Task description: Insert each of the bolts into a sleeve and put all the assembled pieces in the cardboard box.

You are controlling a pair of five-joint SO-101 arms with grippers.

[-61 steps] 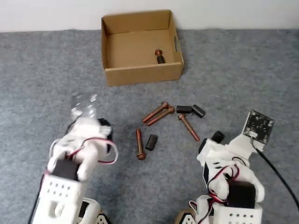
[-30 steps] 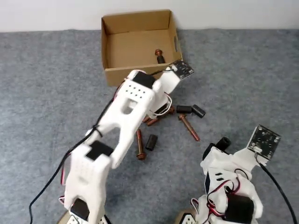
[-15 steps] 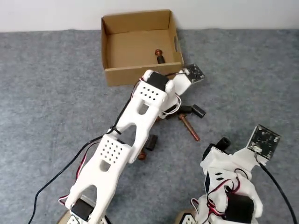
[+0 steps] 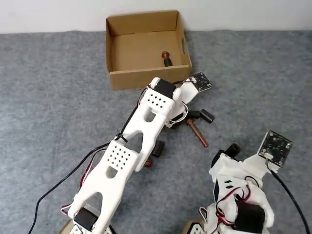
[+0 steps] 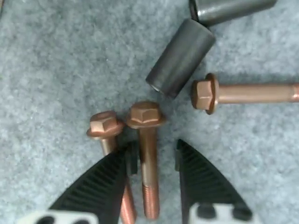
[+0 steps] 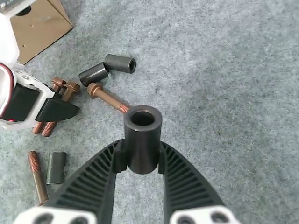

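Two copper bolts lie side by side, and my left gripper (image 5: 156,147) stands open astride one bolt (image 5: 147,140); its twin (image 5: 106,127) lies just outside one finger (image 5: 106,179). A third bolt (image 5: 243,92) and two black sleeves (image 5: 181,63) lie just beyond. From above, the left arm stretches out to this pile, its gripper (image 4: 171,118) below the cardboard box (image 4: 146,73). One assembled piece (image 4: 166,58) lies in the box. My right gripper (image 6: 142,156) is shut on an upright black sleeve (image 6: 142,135), held at the near right (image 4: 232,147).
A loose sleeve (image 4: 157,148) and a bolt (image 4: 146,158) lie close to the left arm's middle, partly covered by it. Another bolt (image 4: 197,132) and two sleeves (image 4: 201,115) lie between the arms. Grey carpet spreads open to the left and far right.
The left arm has swung from the near left out to the bolt pile and set its fingers around a bolt. The right arm has barely moved, still holding its sleeve.
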